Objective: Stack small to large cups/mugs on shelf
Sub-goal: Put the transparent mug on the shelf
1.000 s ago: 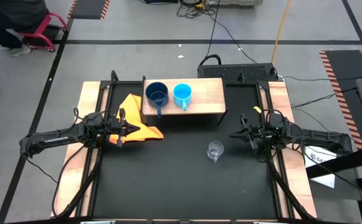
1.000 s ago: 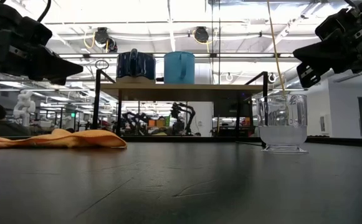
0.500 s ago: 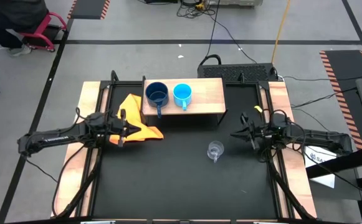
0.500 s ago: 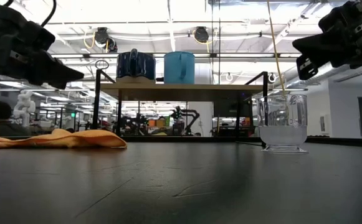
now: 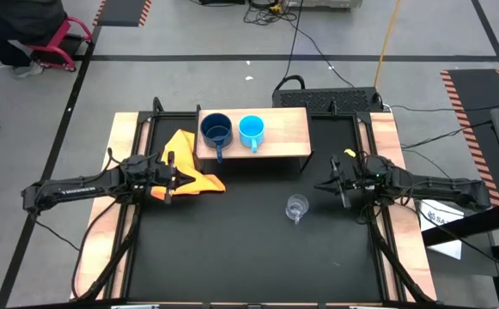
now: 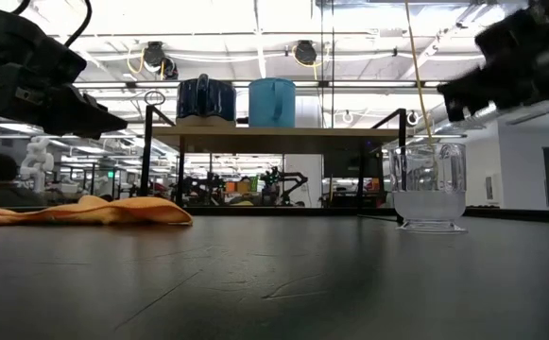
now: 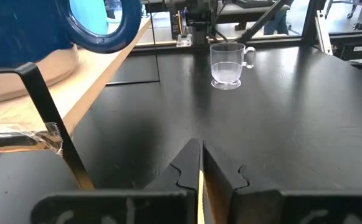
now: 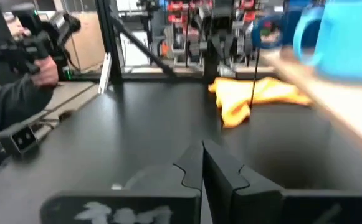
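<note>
A dark blue mug (image 5: pixel 216 130) and a light blue mug (image 5: pixel 251 130) stand upright side by side on the left half of the light-wood shelf (image 5: pixel 288 129), which is at the table's far edge. A clear glass cup (image 5: pixel 296 206) stands upright on the black tabletop, in front of the shelf's right end. My left gripper (image 5: pixel 183 178) hovers shut above the yellow-orange cloth (image 5: pixel 185 150), which lies flat left of the shelf. My right gripper (image 5: pixel 319 186) hovers shut just right of the glass cup and higher than its rim (image 6: pixel 430 144), pointing toward the table's left.
Wooden side rails (image 5: pixel 122 142) run along both sides of the tabletop. The shelf's thin dark legs (image 6: pixel 148 161) stand at its ends. The shelf's right half is bare. A person's arm (image 8: pixel 19 87) shows beyond the table's left side.
My left gripper has tipped its fingertips down a little above the cloth. My right gripper has rolled slightly about the line it points along, staying shut beside the glass cup. The cups and the cloth have not moved.
</note>
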`<state>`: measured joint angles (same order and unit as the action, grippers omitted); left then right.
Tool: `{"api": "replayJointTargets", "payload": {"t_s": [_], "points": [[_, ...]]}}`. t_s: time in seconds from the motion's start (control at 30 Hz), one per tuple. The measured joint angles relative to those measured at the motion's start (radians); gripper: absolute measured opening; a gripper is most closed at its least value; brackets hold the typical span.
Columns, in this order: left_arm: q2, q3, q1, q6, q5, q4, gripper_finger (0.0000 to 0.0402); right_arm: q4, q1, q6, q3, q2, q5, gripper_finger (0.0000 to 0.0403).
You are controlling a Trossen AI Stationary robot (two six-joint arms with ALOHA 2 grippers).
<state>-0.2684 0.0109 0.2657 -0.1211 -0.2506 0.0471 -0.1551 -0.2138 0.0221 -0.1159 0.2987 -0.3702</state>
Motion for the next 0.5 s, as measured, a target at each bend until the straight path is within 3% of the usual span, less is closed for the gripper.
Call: {"api": "replayJointTargets", "payload": {"t_s": [0.2,0.5], "points": [[0.000,0.000,0.000,0.002,0.000,0.000,0.0030,0.063,0.003,-0.006,-0.095,0.126,0.003,0.0000],[0.000,0.000,0.000,0.002,-0.001,0.000,0.0031,0.054,0.097,-0.036,-0.208,0.307,-0.001,0.0000]]}}
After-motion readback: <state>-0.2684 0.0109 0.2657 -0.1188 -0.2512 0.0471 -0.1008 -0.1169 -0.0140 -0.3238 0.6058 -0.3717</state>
